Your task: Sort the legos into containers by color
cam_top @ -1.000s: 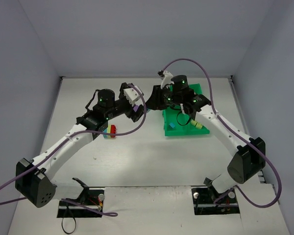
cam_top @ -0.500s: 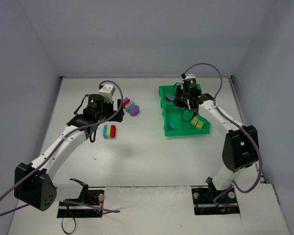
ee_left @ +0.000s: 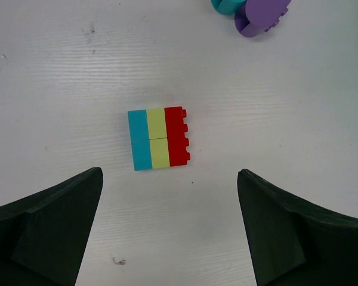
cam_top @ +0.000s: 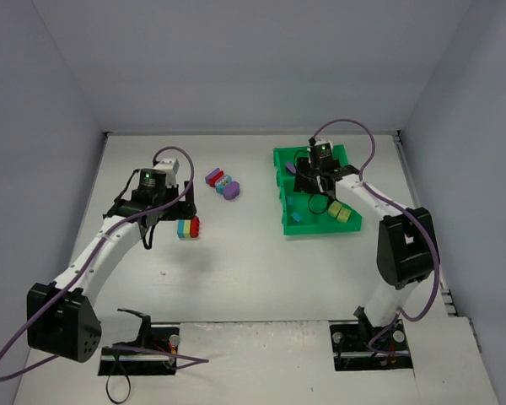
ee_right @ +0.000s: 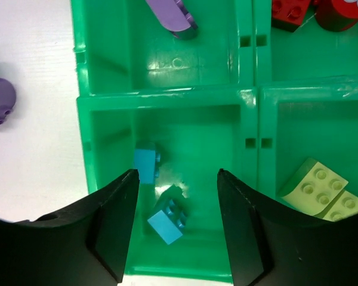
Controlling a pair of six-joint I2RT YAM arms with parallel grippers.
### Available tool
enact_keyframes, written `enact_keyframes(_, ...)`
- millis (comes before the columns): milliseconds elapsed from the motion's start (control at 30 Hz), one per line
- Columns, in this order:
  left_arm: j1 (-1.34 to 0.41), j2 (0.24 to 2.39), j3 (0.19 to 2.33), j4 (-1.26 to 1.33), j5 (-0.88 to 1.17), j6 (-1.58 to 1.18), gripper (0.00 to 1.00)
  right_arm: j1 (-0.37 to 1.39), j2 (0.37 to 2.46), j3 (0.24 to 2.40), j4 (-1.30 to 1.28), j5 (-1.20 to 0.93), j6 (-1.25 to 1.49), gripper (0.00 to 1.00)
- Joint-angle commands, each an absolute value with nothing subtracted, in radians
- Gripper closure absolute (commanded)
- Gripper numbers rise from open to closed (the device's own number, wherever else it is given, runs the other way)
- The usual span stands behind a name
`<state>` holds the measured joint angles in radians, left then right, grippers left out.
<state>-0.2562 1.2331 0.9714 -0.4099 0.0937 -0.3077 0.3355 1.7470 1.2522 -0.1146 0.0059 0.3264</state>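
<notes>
A stack of blue, yellow-green and red legos [ee_left: 159, 137] lies on the white table [cam_top: 188, 227]. My left gripper [ee_left: 170, 173] hangs open above it [cam_top: 156, 211], with nothing between its fingers. My right gripper [ee_right: 177, 173] stands open over the near-left compartment of the green tray [ee_right: 167, 98], where two blue legos [ee_right: 166, 220] lie, one of them tilted. In the top view this gripper [cam_top: 308, 196] hovers over the tray [cam_top: 316, 229]. The other compartments hold a purple lego [ee_right: 172, 15], red legos [ee_right: 292, 12] and yellow-green legos [ee_right: 322, 187].
A small cluster of purple, red and teal legos [cam_top: 222, 181] lies on the table between the arms. Its round purple piece shows in both wrist views [ee_left: 262, 12] [ee_right: 0, 101]. Grey walls close off the table at the back and sides.
The arms have parted from the table's middle. The left one swung back over the stack and opened wider. The right one moved over the tray and its jaws opened.
</notes>
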Motion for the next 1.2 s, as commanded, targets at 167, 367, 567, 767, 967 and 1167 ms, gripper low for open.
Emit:
enact_keyframes(167, -0.250, 1.307, 1.006, -0.403, 0.136, -0.258, 0.13, 0.356, 1.534, 1.209, -0.068, -0.087, 0.269, 0.48)
enact_keyframes(367, -0.224, 1.400, 1.120, -0.509, 0.167, -0.169, 0.12, 0.362, 1.430, 1.158, -0.066, -0.143, 0.239, 0.48)
enact_keyframes(567, -0.202, 1.437, 1.109, -0.532, 0.161, -0.310, 0.13, 0.380, 1.385, 1.121, -0.064, -0.164, 0.250, 0.47)
enact_keyframes(767, -0.204, 1.422, 1.052, -0.473, 0.173, -0.417, 0.13, 0.413, 1.384, 1.088, -0.063, -0.164, 0.256, 0.47)
enact_keyframes(967, -0.204, 1.405, 1.086, -0.517, 0.230, -0.122, 0.12, 0.434, 1.374, 1.078, -0.058, -0.189, 0.230, 0.47)
enact_keyframes(1167, -0.204, 1.361, 1.077, -0.494, 0.368, 0.329, 0.13, 0.459, 1.345, 1.071, -0.057, -0.218, 0.183, 0.46)
